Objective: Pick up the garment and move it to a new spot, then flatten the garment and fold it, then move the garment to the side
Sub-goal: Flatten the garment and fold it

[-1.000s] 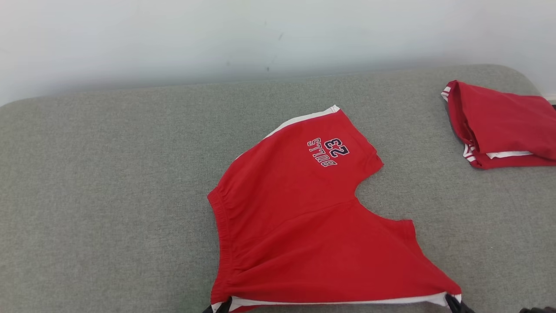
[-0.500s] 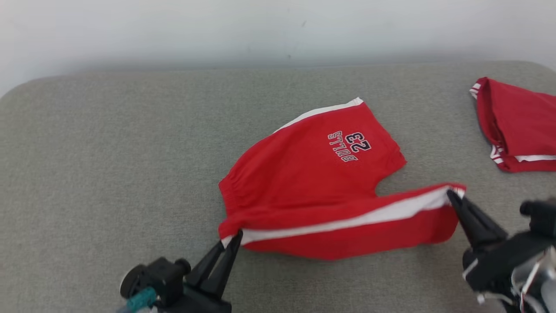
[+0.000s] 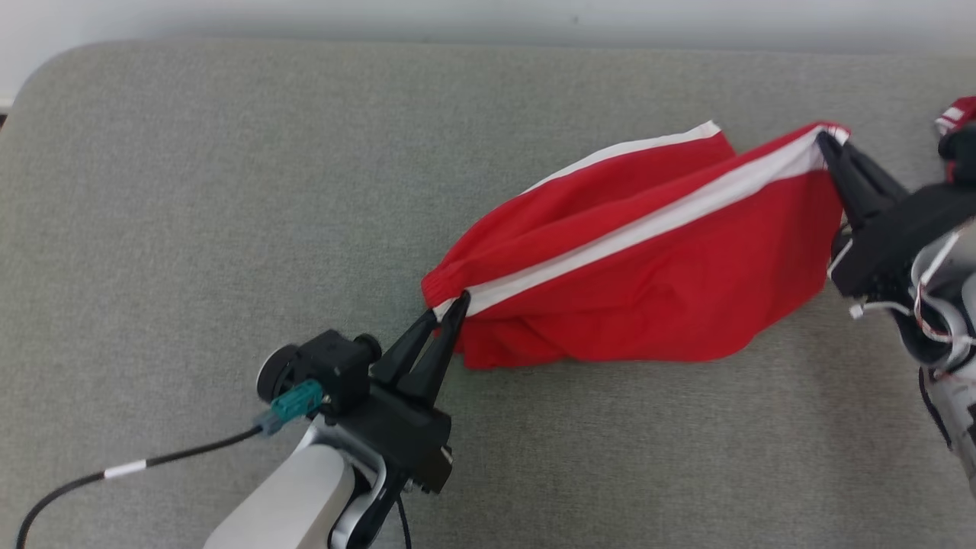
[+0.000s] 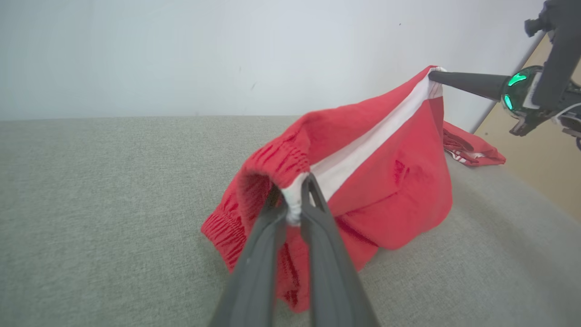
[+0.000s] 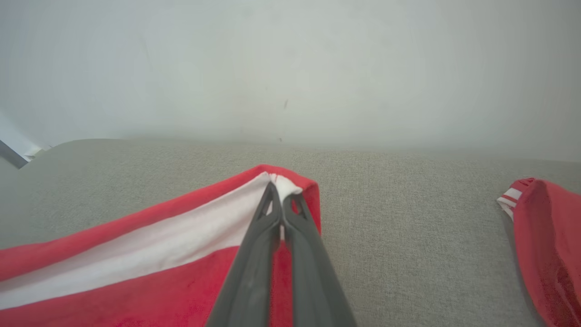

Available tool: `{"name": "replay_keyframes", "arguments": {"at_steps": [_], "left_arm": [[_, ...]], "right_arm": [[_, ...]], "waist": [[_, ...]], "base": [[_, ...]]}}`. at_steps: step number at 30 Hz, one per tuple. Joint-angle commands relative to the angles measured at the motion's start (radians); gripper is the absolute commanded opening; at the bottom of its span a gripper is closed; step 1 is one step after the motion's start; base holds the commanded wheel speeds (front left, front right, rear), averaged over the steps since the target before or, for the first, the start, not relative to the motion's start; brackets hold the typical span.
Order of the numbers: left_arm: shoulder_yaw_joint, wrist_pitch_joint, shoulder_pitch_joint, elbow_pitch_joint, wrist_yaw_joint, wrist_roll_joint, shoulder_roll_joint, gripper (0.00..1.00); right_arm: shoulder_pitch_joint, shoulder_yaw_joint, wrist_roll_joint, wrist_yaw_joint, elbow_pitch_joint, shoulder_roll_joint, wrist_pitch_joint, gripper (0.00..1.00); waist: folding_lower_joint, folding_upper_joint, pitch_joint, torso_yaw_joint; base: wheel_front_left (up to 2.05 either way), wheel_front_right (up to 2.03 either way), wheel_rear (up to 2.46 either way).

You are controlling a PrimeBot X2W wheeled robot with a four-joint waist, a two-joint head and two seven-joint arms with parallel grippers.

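Observation:
The garment point(image 3: 633, 274) is a pair of red shorts with a white side stripe, lifted and stretched between both grippers above the grey cushion. My left gripper point(image 3: 456, 303) is shut on the waistband end of the stripe, seen close up in the left wrist view as the left gripper point(image 4: 295, 200) pinching the white edge. My right gripper point(image 3: 823, 139) is shut on the hem corner, shown up close by the right wrist view with the right gripper point(image 5: 278, 193) on the white stripe of the garment point(image 5: 136, 268). The lower part of the garment point(image 4: 390, 181) sags onto the cushion.
A second red garment point(image 5: 547, 240) lies folded at the right end of the cushion; its corner point(image 3: 953, 114) shows by my right arm. The grey cushion point(image 3: 191, 191) stretches wide to the left. A pale wall point(image 5: 290, 68) runs behind it.
Both grippers have raised the striped near edge and carried it away from me over the rest of the shorts; the number print is now covered. The head camera has tilted down.

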Motion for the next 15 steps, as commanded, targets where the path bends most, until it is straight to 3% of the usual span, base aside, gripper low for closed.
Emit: {"name": "replay_keyframes", "arguments": {"at_steps": [1, 15], "left_arm": [[-0.003, 0.001, -0.032, 0.020, -0.008, 0.003, -0.012, 0.00], [-0.001, -0.002, -0.179, 0.182, -0.037, 0.005, -0.088, 0.00]], "right_arm": [[-0.045, 0.013, -0.005, 0.000, 0.036, -0.004, -0.013, 0.00], [-0.356, 0.151, -0.039, 0.000, 0.435, 0.064, -0.117, 0.00]], "waist": [[-0.0002, -0.0001, 0.053, 0.048], [-0.0002, -0.0001, 0.154, 0.089]], "base": [[0.00, 0.00, 0.00], [0.00, 0.00, 0.00]]}}
